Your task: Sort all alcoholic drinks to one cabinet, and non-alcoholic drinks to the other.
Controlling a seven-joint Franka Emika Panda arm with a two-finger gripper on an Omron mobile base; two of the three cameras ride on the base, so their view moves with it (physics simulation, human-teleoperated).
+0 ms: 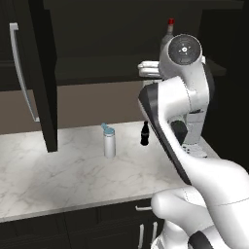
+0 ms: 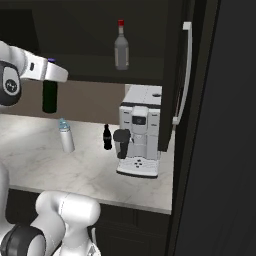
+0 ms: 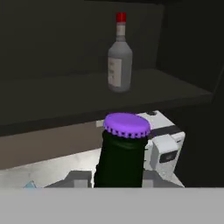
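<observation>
My gripper (image 2: 50, 76) is shut on the dark green beer bottle (image 2: 49, 97), which hangs upright in the air above the counter, in front of the open upper cabinet's shelf (image 2: 95, 76). In the hand view the beer bottle (image 3: 122, 157) with its purple cap rises between my fingertips. The clear-grey liquor bottle (image 2: 121, 49) with a red cap stands upright on that shelf (image 3: 65, 98), ahead of the hand; the liquor bottle (image 3: 119, 59) is apart from the held one. On the counter stand the white flask (image 1: 109, 142) and the small black cola bottle (image 1: 144, 134).
A white coffee machine (image 2: 141, 131) stands on the marble counter (image 1: 58, 170) at the right, under the shelf. Dark cabinet doors hang open, one on the left (image 1: 43, 73) and one on the right with a long silver handle (image 2: 183, 75).
</observation>
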